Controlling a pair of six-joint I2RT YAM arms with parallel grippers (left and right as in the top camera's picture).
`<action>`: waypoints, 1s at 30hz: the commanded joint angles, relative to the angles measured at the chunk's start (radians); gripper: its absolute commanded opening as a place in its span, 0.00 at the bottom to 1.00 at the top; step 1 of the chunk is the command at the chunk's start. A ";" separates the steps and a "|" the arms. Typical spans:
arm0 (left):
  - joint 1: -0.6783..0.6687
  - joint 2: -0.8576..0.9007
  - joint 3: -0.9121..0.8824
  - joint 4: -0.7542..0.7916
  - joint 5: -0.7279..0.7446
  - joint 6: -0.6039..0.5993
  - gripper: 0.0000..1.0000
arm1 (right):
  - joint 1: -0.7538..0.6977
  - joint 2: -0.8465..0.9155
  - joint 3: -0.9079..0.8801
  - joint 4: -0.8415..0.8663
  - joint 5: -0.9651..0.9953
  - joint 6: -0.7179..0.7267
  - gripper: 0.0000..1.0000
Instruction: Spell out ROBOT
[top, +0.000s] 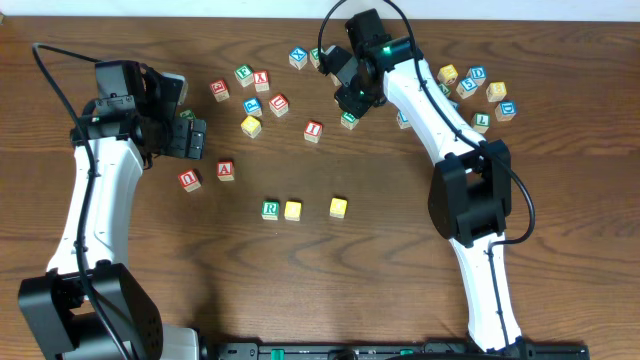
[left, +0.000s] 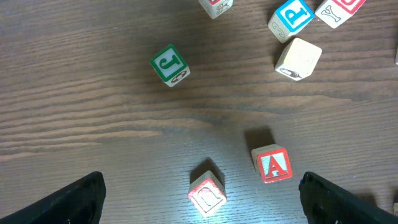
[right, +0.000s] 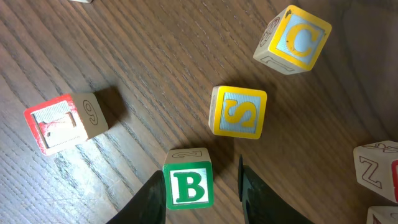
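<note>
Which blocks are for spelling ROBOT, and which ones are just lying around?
For ROBOT:
R block
yellow block beside it
other yellow block
B block

Just lying about:
red A block
red U block
S block
C block
J block

Left arm: white shell links, black joint housings, rounded black base.
Right arm: matching white links, bulky black elbow housing.
Cables: thin, black, 1 looping beside each arm.
Light: small green glow on the right wrist.
Left fingers: matte black, blunt.
Right fingers: black, tapered.
</note>
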 joint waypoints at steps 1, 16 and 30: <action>-0.001 0.011 0.022 -0.003 0.012 0.006 0.97 | 0.006 -0.003 0.018 -0.004 0.003 0.010 0.35; -0.001 0.011 0.022 -0.003 0.012 0.006 0.98 | 0.006 -0.003 0.011 0.001 -0.013 0.010 0.40; -0.001 0.011 0.022 -0.003 0.012 0.006 0.97 | 0.006 0.003 0.000 0.006 -0.016 0.010 0.48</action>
